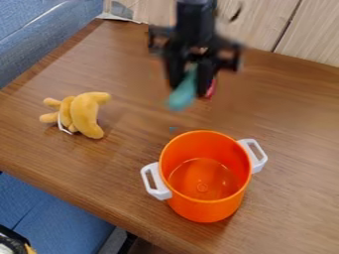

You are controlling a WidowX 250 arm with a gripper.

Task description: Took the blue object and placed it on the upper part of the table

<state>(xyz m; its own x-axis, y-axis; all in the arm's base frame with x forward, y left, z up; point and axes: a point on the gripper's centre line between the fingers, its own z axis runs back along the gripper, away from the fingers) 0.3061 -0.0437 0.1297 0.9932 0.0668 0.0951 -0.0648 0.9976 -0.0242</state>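
Observation:
The black gripper [191, 82] hangs over the upper middle of the wooden table [291, 114], above and behind the orange pot. It is shut on a blue-green object [183, 94], which hangs tilted with its rounded end down and to the left. A bit of pink-red shows beside the right finger; what it belongs to I cannot tell.
An orange pot [206, 211] with two white handles stands upright at the lower middle. A yellow plush toy [84, 114] lies on the left. A tiny blue speck [173, 129] is just behind the pot. Wooden panelling [265, 22] borders the table's far edge.

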